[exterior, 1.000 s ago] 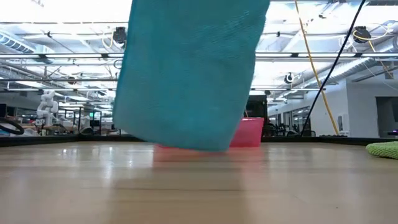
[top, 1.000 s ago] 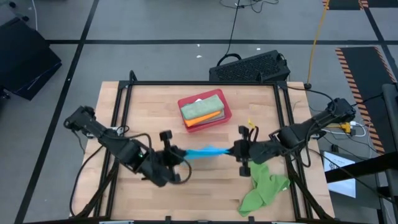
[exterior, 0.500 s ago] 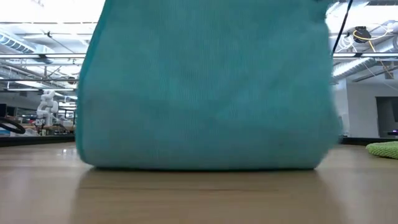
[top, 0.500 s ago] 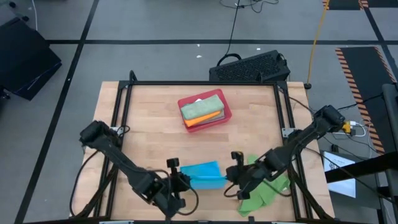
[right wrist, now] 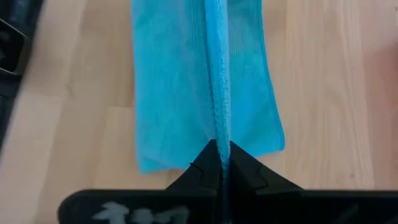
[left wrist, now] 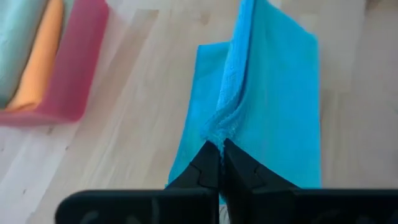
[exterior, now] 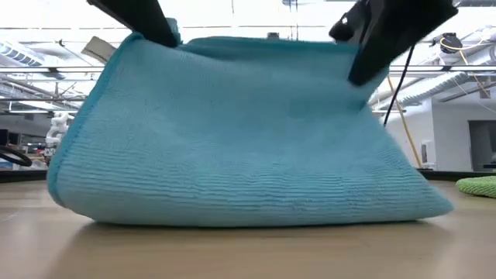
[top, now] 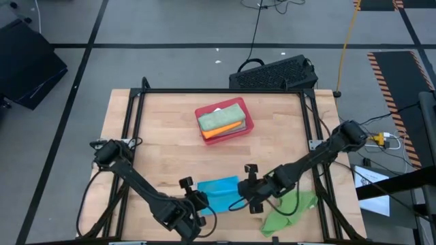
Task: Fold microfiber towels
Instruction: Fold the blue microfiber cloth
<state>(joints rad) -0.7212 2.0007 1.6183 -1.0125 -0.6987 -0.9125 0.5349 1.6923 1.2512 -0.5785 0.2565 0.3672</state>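
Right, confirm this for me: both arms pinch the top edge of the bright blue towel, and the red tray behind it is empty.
Not quite. The red tray is not empty: the high view shows folded towels in it, sage green over orange. The rest holds: the left gripper and right gripper each pinch the top edge of the bright blue towel with shut fingers.

At least five microfiber towels show: one bright blue towel between the two claws, one bright green towel just beside the right claw. At least three more, sage green, orange and grey, lie in the one red tray, well apart from both claws.
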